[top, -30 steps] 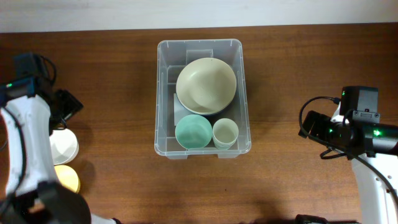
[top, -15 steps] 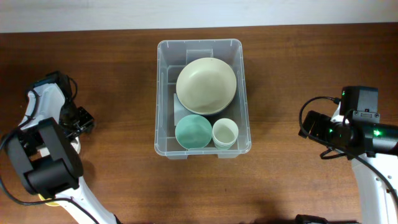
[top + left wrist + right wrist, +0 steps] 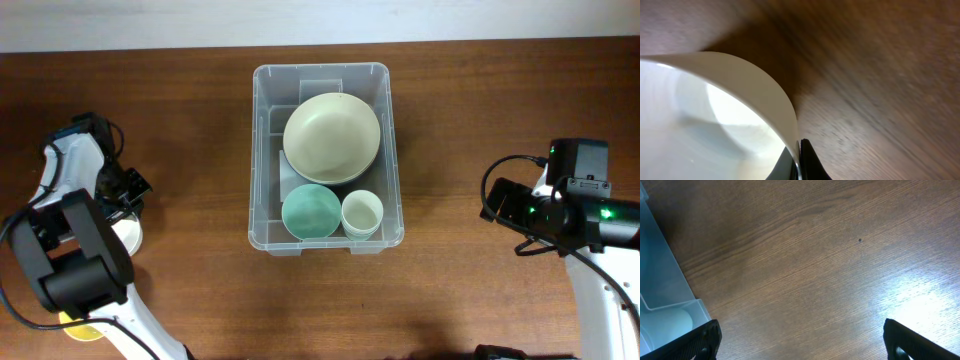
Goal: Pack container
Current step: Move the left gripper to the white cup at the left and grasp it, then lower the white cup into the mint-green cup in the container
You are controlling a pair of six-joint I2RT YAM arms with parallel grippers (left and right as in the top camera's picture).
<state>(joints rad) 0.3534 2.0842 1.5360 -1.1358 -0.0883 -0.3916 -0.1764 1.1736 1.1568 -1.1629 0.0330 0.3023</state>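
Container (image 3: 262, 150) sits mid-table, mouth up, its long axis running from the far side to the near side, with a large cream bowl (image 3: 331, 136), a teal bowl (image 3: 311, 211) and a small pale cup (image 3: 362, 213) inside. Bare wooden table (image 3: 480, 100) lies open along both of its long sides. Well to its left, the left gripper (image 3: 798, 160) pinches the rim of a white bowl (image 3: 715, 115) between narrowed fingers, while the right gripper (image 3: 802, 345) hangs well to its right, spread wide and empty.
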